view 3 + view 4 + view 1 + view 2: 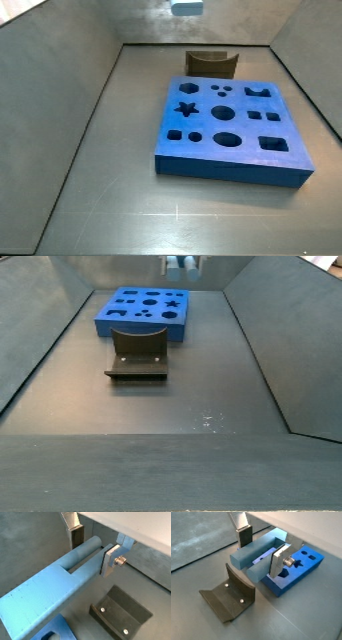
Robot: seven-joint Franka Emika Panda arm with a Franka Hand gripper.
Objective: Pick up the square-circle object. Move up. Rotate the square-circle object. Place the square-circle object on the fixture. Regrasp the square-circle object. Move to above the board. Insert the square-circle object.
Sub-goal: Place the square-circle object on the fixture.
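Observation:
The square-circle object [60, 577] [250, 562] is a light blue-grey bar, with a round prong and a square prong side by side at one end. My gripper [93, 548] [262, 551] is shut on it, and in both wrist views the bar lies crosswise between the silver fingers [110, 559]. It hangs high above the floor, so in both side views only a small blue patch of the object [187, 8] [185, 261] shows at the upper edge. Below stand the dark fixture [228, 597] [210, 63] [138, 354] and the blue board [301, 567] [234, 125] [144, 311] with its shaped holes.
Grey walls enclose the dark floor on all sides. The fixture [123, 612] stands close to one short end of the board [57, 632]. Bare floor stretches from the board toward the near edge in a side view.

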